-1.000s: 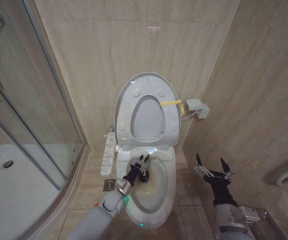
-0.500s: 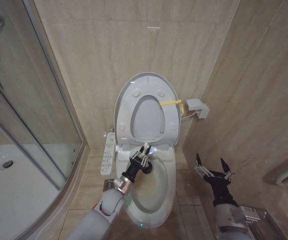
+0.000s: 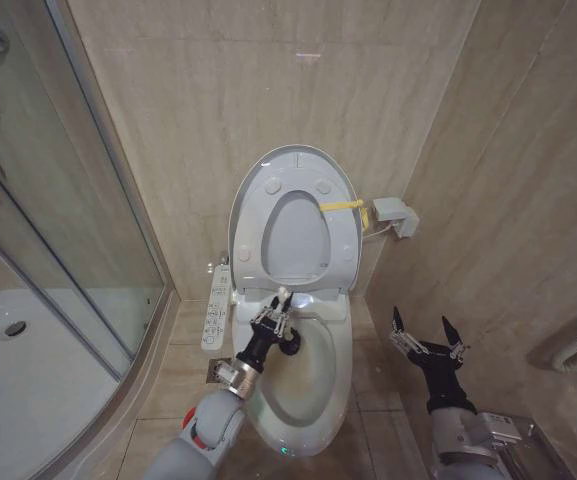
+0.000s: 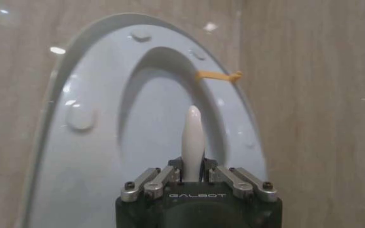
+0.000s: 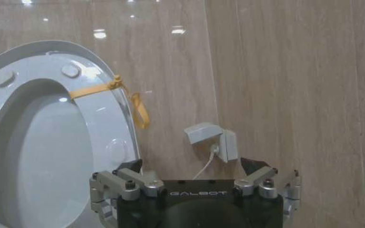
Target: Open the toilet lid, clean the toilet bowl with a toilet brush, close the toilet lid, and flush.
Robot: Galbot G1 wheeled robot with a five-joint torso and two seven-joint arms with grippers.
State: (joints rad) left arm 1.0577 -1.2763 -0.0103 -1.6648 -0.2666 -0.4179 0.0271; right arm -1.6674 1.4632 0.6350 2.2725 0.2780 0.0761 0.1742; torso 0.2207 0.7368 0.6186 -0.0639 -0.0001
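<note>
OK, readable text first: I see "GALBOT" embossed on both wrist housings; nothing else legible, the side control panel [image 3: 218, 306] has buttons too small to read.

Left gripper [image 3: 277, 317] sits centre frame in the head view, over the back of the toilet bowl [image 3: 313, 385], fingers clamped on the white handle of the toilet brush [image 3: 282, 297]; the handle tip pokes up past the fingers toward the raised seat. A dark lump just right of the gripper may be the bristle head, can't confirm.

Toilet lid [image 3: 293, 155] is upright against the back wall, seat ring [image 3: 293, 235] up with it, yellow tie [image 3: 343, 207] on the ring's right side.

Right gripper [image 3: 426, 335] is parked lower right, fingers spread apart, holding nothing, near the right wall.

Clearances: glass shower screen [image 3: 78, 230] closes off the left of the frame, wall box [image 3: 393, 213] with cable sits right of the lid. Bowl's front half is open.
</note>
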